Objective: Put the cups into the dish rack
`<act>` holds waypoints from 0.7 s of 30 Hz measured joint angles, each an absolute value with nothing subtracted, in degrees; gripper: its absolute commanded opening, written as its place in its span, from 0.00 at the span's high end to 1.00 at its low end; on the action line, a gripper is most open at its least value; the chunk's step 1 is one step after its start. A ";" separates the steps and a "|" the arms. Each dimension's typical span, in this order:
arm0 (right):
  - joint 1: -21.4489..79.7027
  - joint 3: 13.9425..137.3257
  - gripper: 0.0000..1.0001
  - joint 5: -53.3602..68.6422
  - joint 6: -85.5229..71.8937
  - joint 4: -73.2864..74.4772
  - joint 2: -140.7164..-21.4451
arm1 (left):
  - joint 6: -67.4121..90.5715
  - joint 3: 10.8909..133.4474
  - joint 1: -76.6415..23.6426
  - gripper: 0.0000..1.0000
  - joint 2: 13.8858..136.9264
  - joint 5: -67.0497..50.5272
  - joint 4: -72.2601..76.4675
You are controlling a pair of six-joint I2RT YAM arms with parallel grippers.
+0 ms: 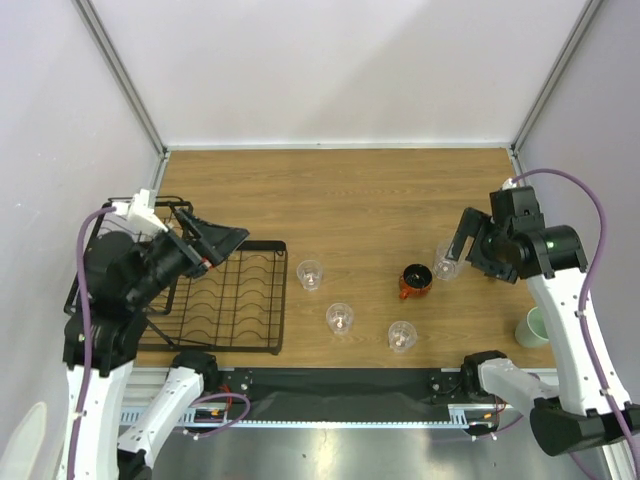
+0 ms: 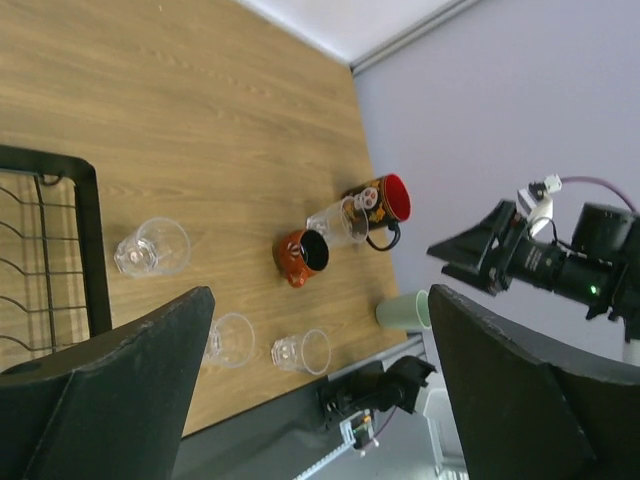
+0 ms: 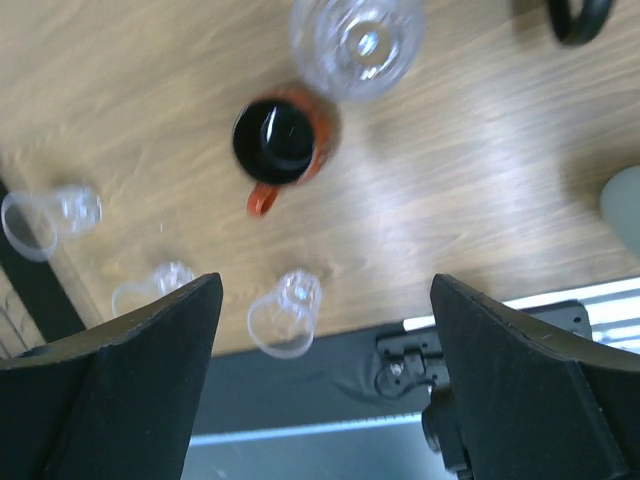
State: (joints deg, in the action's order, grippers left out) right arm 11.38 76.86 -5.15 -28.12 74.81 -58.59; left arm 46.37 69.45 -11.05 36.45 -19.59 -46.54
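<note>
The dark mug cannot be seen from above, because the right arm [image 1: 545,250] covers that spot. The left wrist view does show the dark mug [image 2: 383,203]. It is red inside and very close to a clear cup, but I cannot tell if they touch. In the right wrist view only a bit of its handle peeks in at the top corner.

The mint-green cup [image 1: 532,326] stands near the right edge of the worktop [image 1: 350,190], partly behind the right arm. In the right wrist view it is just a blur at the edge.

The dish rack [image 1: 250,300] lies at the left of the worktop. Its left end is hidden under the left arm [image 1: 125,275].

All the cups I can see are on the worktop, outside the rack. One of the clear cups [image 1: 310,273] is nearest the rack. Two more stand toward the front. A fourth is just beside the orange-red cup [image 1: 414,282].

The left pincer [image 1: 215,232] hangs over the far side of the rack, with its fingers apart and nothing between them. The right pincer [image 1: 462,240] hangs by the fourth clear cup. Its fingers are wide apart and hold nothing.
</note>
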 measured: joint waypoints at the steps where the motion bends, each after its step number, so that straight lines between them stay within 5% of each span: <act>1: 9.80 76.86 0.08 -5.02 -27.68 74.30 -59.24 | 46.37 69.54 -11.05 0.10 37.26 -20.16 -46.63; 4: 5.93 77.01 0.07 -5.26 -26.89 71.96 -62.19 | 46.33 70.13 -11.05 0.28 39.29 -21.93 -46.76; 6: 4.01 77.62 0.08 -5.58 -26.85 70.41 -65.43 | 46.06 70.19 -11.03 0.28 40.36 -24.01 -46.06; 15: -5.63 82.48 0.04 -4.86 -26.70 62.72 -81.36 | 44.12 73.25 -11.00 0.08 47.79 -31.18 -43.68; 21: -12.36 85.89 0.05 -3.86 -26.44 59.33 -90.80 | 40.10 75.11 -11.00 0.09 52.69 -33.85 -43.59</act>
State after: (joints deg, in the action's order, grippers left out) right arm -12.36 85.89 -3.86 -26.44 59.33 -90.80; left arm 40.10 75.11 -11.00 52.69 -33.85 -43.59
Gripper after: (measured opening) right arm 0.954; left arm 0.922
